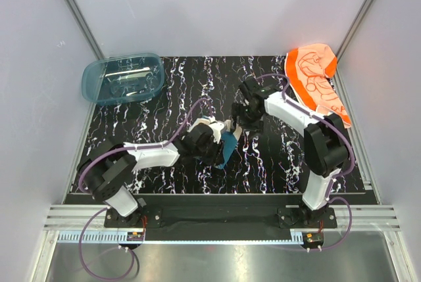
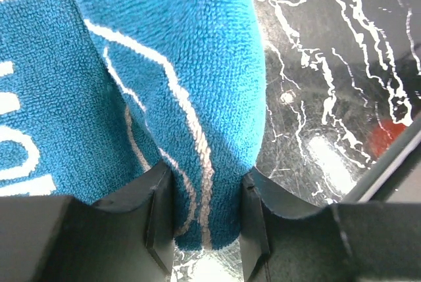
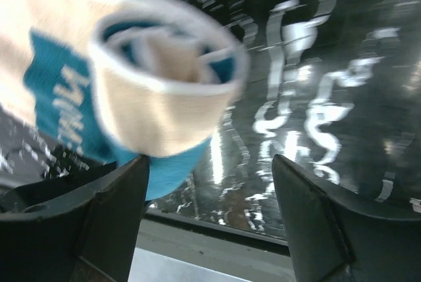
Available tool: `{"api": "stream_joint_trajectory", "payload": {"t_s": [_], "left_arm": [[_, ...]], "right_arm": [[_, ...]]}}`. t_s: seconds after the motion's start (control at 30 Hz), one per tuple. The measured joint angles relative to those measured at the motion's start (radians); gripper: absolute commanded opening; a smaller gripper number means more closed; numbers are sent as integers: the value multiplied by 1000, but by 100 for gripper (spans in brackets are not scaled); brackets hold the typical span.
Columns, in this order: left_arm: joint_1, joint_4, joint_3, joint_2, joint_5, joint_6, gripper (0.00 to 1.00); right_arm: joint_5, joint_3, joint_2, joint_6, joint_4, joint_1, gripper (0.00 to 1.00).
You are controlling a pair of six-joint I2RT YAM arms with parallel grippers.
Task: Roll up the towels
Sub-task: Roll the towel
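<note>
Tub (image 1: 123, 78): translucent blue plastic, at the far left corner of the tabletop (image 1: 263, 170), which is black with white marbling.
Teal towel (image 2: 184, 85): rolled into a loose tube with a cream inside. It is well apart from the tub, off to its right and nearer the arm bases.
Left fingers (image 2: 158, 223): clamped on the teal towel, with a fold of cloth pinched between them.
Right fingers (image 3: 316, 223): spread wide, gripping nothing. The roll's open end sits by one finger, too blurred to tell whether it touches.
Orange towel (image 1: 316, 78): unrolled and spread out, straight across the tabletop from the tub at the far right corner, well apart from both arms' fingers.
</note>
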Motion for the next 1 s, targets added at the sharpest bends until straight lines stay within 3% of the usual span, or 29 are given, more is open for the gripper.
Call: {"api": "stream_joint_trajectory", "payload": {"t_s": [0.23,0.57,1.0], "left_arm": [[55,89,-48,0,107,-43,21],[142,134,-64,17,280,-130,20],[233,293,-111,85,504,-295,22]], "right_arm": [[83,-13,-103,-10,-38,-120,84],[-84,-376,-457,25,237,-120,86],[-278,-621,-430,132,657,-95,92]]}}
